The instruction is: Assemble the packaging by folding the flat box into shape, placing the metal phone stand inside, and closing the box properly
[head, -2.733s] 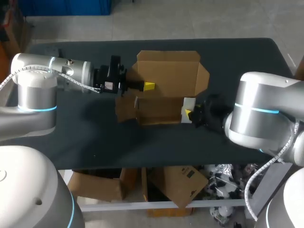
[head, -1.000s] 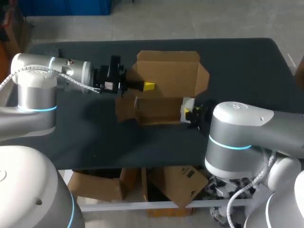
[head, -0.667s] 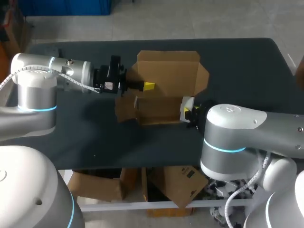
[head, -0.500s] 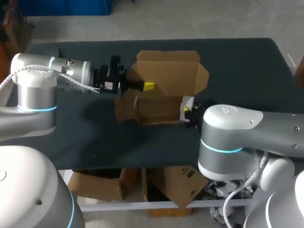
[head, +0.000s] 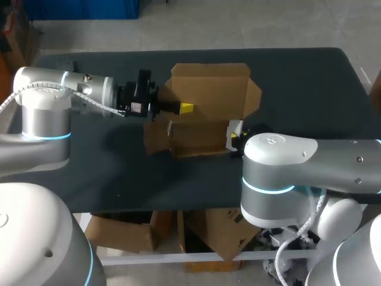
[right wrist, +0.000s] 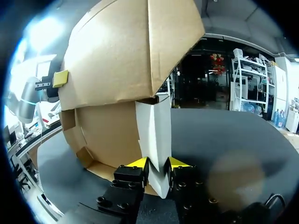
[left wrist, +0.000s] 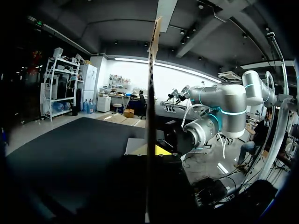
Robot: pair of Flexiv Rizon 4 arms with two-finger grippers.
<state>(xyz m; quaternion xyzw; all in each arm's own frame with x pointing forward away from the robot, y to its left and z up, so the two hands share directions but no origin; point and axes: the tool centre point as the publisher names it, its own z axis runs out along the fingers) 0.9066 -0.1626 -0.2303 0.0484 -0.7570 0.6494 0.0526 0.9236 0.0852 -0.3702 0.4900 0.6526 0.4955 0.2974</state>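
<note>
A brown cardboard box (head: 196, 138) lies open in the middle of the table, its big lid panel (head: 209, 89) standing up behind it. My left gripper (head: 186, 108) comes in from the left and is shut on that panel; in the left wrist view the panel shows edge-on as a thin line (left wrist: 150, 93). My right gripper (head: 234, 136) is at the box's right end. In the right wrist view both yellow-tipped fingers (right wrist: 139, 163) have a white side flap (right wrist: 156, 126) between them, and my right gripper (right wrist: 158, 163) is still closing on it. The box interior (right wrist: 112, 135) lies beyond the flap.
The dark tabletop (head: 297, 77) surrounds the box on all sides. My right arm's thick grey link (head: 292, 170) hangs over the table's front right, close beside the box's right end. My left arm's body (head: 65, 89) lies across the table's left side.
My right arm's big link has swung leftward toward the box, hiding more of its gripper. The right fingers have narrowed onto the white flap. The left arm and the box have not moved.
</note>
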